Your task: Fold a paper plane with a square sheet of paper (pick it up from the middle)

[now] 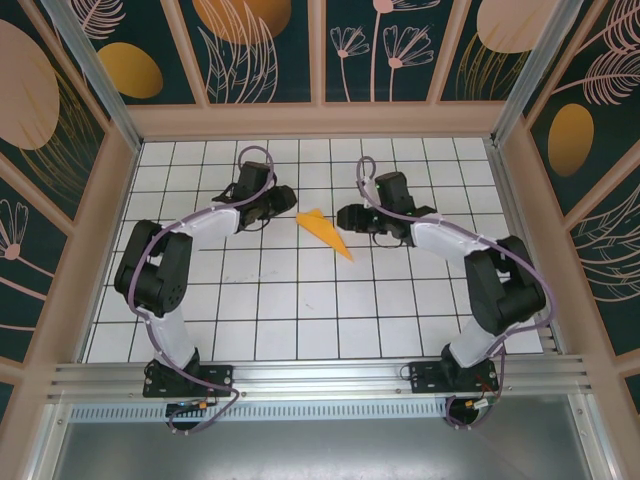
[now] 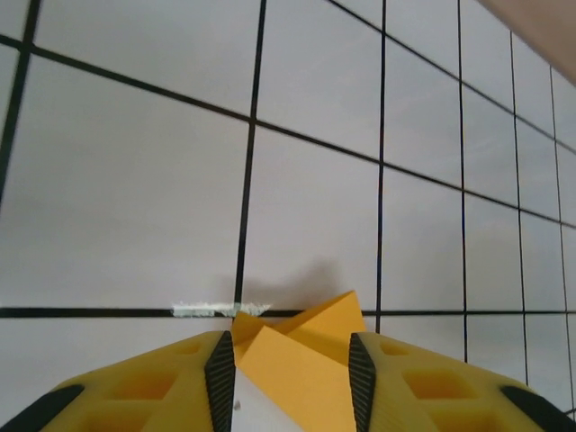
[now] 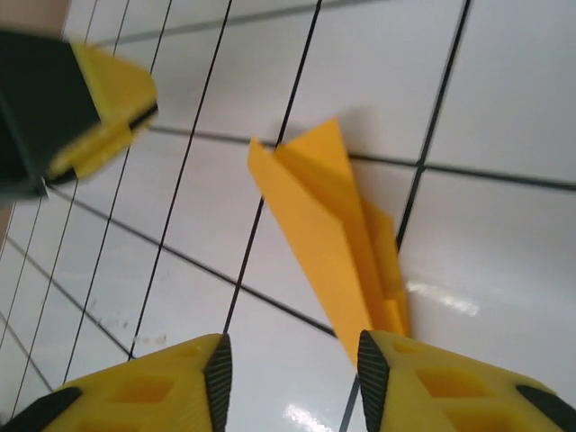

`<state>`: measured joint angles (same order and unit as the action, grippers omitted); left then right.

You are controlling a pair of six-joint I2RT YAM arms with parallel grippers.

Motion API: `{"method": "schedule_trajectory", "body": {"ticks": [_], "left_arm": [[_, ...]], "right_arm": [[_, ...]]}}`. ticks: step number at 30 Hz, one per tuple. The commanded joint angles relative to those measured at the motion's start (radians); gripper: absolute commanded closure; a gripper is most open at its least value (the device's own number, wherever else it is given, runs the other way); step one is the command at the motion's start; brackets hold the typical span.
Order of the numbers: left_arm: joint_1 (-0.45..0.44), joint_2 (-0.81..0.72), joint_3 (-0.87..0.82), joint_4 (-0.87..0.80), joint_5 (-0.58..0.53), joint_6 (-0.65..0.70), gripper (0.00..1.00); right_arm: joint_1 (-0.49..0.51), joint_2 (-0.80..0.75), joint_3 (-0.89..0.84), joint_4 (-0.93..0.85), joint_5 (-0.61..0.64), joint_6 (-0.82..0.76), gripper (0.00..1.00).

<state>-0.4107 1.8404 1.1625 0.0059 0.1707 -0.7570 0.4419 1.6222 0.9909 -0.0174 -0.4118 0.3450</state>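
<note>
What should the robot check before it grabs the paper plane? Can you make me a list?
1. Paper plane folded into a pointed dart: ok.
2. Plane lying on the table: ok.
3. Left claw open, with the plane's wide end below and beyond its fingers: ok.
4. Right claw open: ok.
5. A claw lined up on the plane's middle: not ok. The left points at the wide end, and the tip sits beside one right finger.
6. Paper touching any finger: cannot tell.
</note>
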Motion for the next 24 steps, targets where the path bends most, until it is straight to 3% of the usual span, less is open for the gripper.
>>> {"method": "schedule_trajectory", "body": {"ticks": [1,4,12,18,24], "left_arm": [[-0.044,-0.014,-0.013,-0.058,-0.046,0.011,0.52],[-0.099,-0.004,0.013,-0.106,-0.114,0.003,0.41],[-0.233,0.111,0.205,-0.315,-0.357,0.039,0.25],[-0.303,0.229,0.397,-0.475,-0.509,0.098,0.13],[-0.338,0.334,0.545,-0.633,-0.591,0.140,0.11]], "right_arm": [[-0.034,-0.044,-0.061,0.017,0.171,-0.021,0.50],[-0.046,-0.072,-0.112,0.054,0.264,-0.019,0.42],[-0.073,-0.107,-0.236,0.129,0.423,0.044,0.19],[-0.111,-0.156,-0.287,0.138,0.467,0.068,0.16],[-0.127,-0.175,-0.298,0.132,0.470,0.080,0.16]]}}
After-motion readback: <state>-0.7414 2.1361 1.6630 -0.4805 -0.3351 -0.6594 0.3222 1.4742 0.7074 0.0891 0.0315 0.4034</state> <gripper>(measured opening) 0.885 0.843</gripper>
